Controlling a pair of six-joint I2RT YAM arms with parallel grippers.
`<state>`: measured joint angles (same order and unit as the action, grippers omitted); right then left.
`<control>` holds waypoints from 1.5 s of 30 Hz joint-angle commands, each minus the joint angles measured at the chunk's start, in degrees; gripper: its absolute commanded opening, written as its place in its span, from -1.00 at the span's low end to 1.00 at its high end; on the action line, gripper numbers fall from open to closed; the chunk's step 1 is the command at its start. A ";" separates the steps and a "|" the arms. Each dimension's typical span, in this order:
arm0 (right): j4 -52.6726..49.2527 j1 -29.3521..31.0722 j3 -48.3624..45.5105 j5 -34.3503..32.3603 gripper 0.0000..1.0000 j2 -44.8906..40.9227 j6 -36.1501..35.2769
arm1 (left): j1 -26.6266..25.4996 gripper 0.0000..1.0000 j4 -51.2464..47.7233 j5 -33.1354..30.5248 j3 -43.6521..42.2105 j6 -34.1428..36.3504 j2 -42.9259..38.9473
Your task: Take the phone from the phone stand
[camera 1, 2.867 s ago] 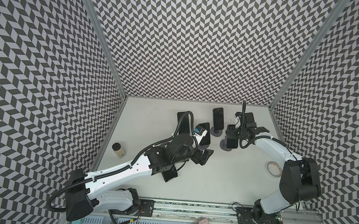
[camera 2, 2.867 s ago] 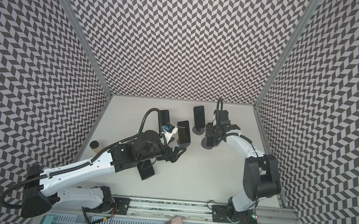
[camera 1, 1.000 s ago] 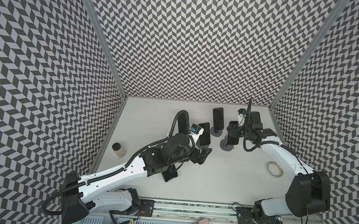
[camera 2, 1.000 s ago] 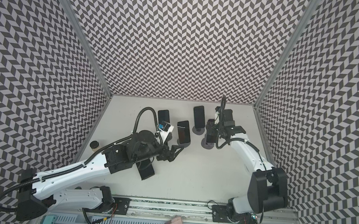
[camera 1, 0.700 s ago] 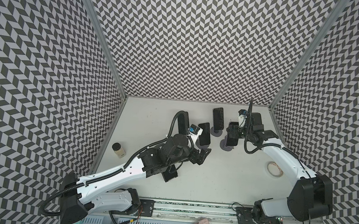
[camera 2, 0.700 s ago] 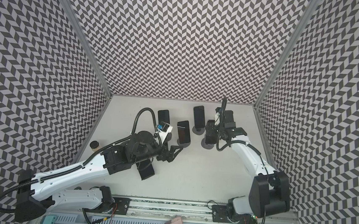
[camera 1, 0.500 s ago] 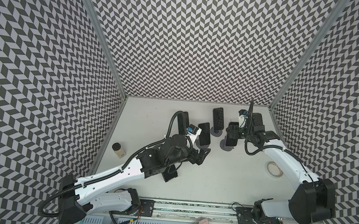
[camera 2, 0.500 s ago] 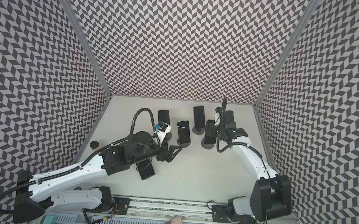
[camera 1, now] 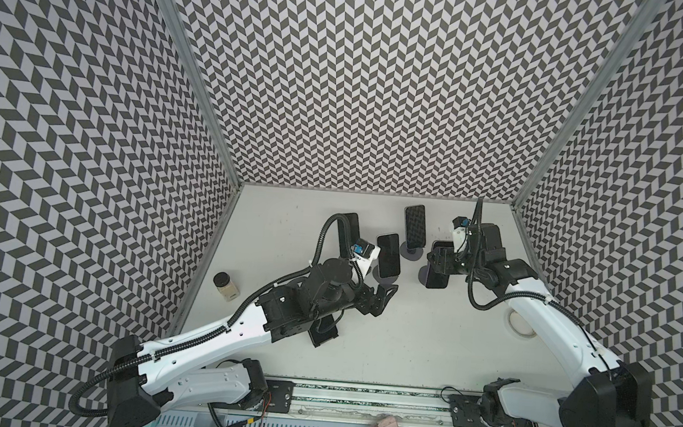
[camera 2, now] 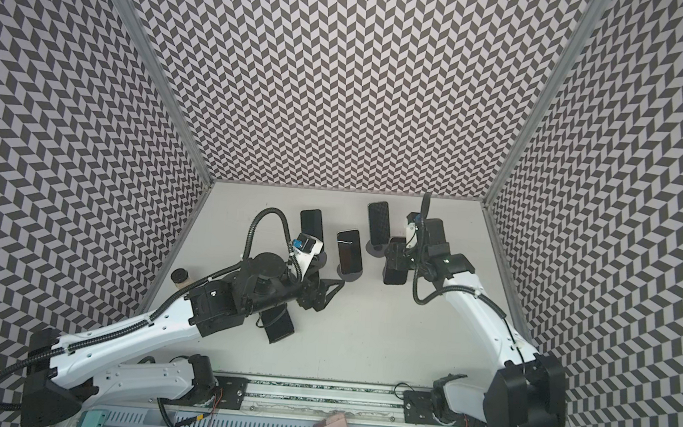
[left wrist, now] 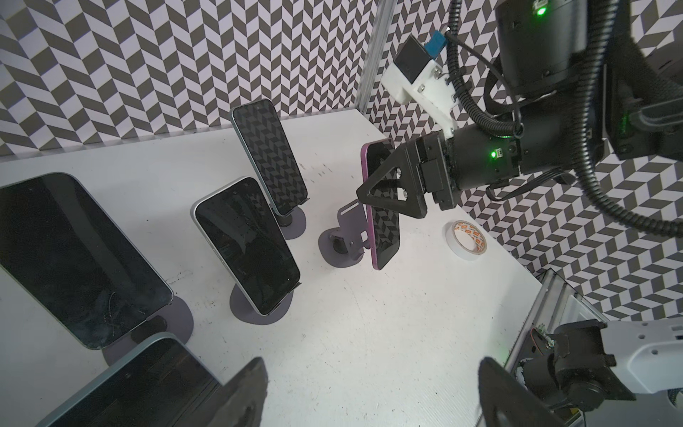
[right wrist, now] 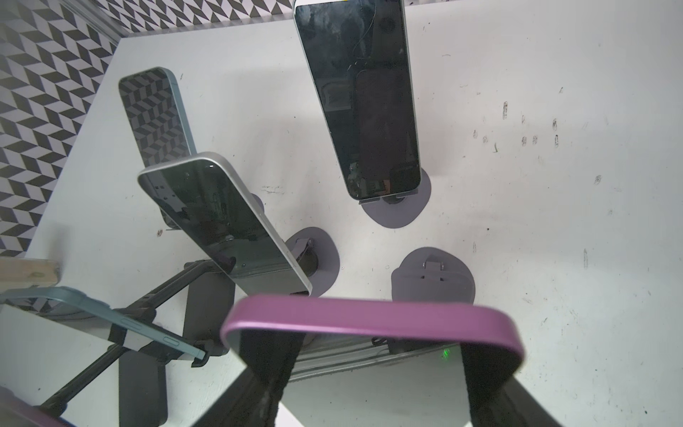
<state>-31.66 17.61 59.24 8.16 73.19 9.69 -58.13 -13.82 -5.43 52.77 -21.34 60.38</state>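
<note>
Right claw (left wrist: 371,186), clamped on the purple phone (left wrist: 384,236), should carry it up and well clear of its stand (left wrist: 340,246) without tilting into the neighbouring phone (left wrist: 247,240).

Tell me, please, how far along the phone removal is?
Done: the purple phone looks clear of its stand. In hand: the right gripper grips it beside the stand. Remaining: likely carrying it away and setting it on the table; the left gripper is open, empty.
</note>
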 commanded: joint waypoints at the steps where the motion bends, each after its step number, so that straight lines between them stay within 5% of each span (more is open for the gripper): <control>1: 1.26 1.10 -0.01 0.57 0.16 -2.56 1.28 | -0.33 0.79 0.44 -1.10 -0.73 -0.94 -1.56; 27: -8.47 13.60 -10.46 0.80 0.14 -16.91 14.35 | -0.38 0.78 -12.95 -2.03 0.77 -6.15 -9.05; 45: -3.31 23.09 -16.02 -0.87 0.13 -10.43 20.78 | -0.39 0.78 -15.34 -1.86 -6.00 -9.79 -16.20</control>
<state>-39.55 39.59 42.96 8.08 62.06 28.38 -58.13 -28.32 -6.81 47.05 -29.52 45.74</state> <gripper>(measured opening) 0.722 0.892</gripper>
